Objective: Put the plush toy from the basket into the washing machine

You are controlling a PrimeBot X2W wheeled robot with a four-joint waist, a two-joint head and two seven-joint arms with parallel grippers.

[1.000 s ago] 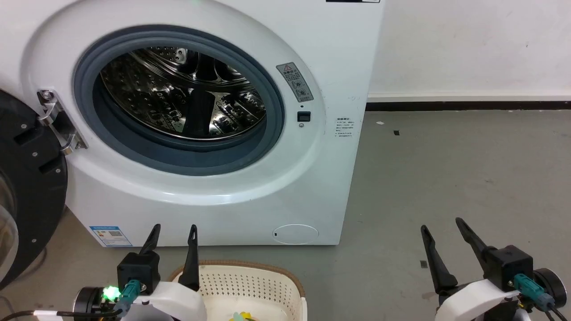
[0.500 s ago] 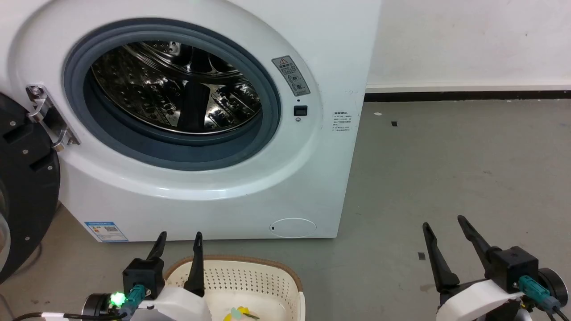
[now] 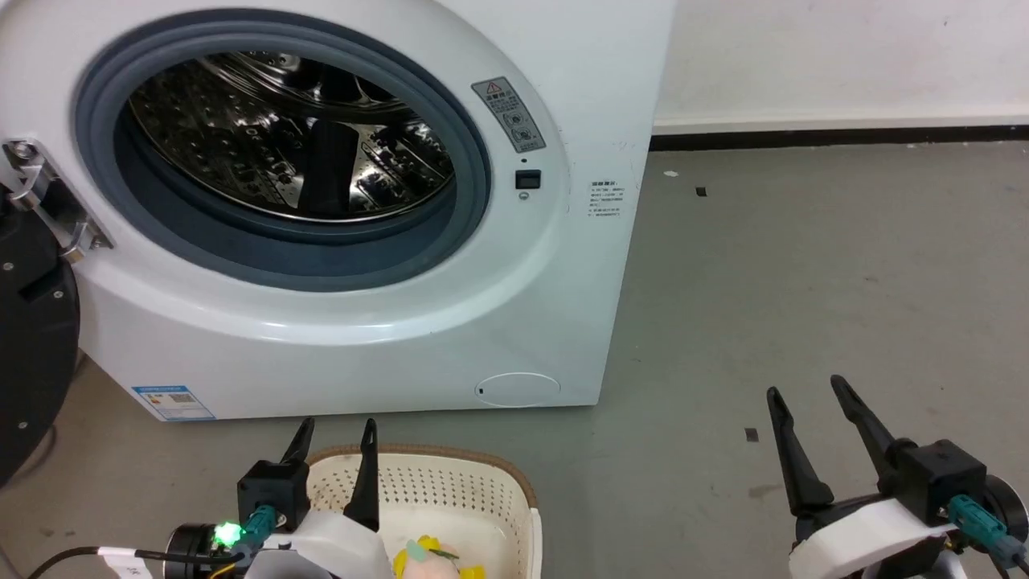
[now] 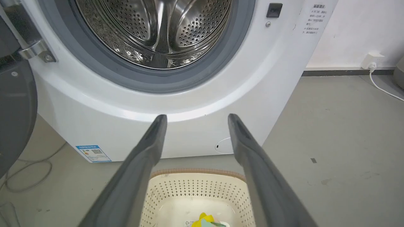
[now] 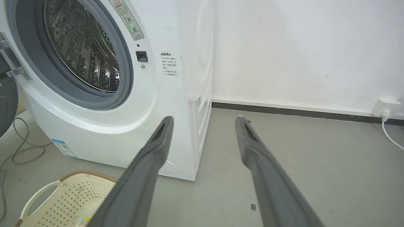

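So my left gripper (image 3: pixel 338 424) is hovering at 7 o'clock in the head view, long dark fingers (image 3: pixel 366 474) spread apart, gripping nothing, above the cream-white perforated plastic basket (image 3: pixel 450 455) with a brown rim. Pale pink plush toy (image 3: pixel 430 561) in yellow clothing is lying on the basket's bottom at 6 o'clock. And my right gripper (image 3: pixel 805 388) is hanging at 4 o'clock over the grey floor (image 3: pixel 804 265), also spread. White front-loading washing machine (image 3: pixel 362 346) is standing at 11 o'clock, black-framed door (image 3: pixel 28 354) swung open.

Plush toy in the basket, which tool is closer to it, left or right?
Left. The left tool is above the basket, just left of the toy. The right tool is far to the toy's right, over the floor.
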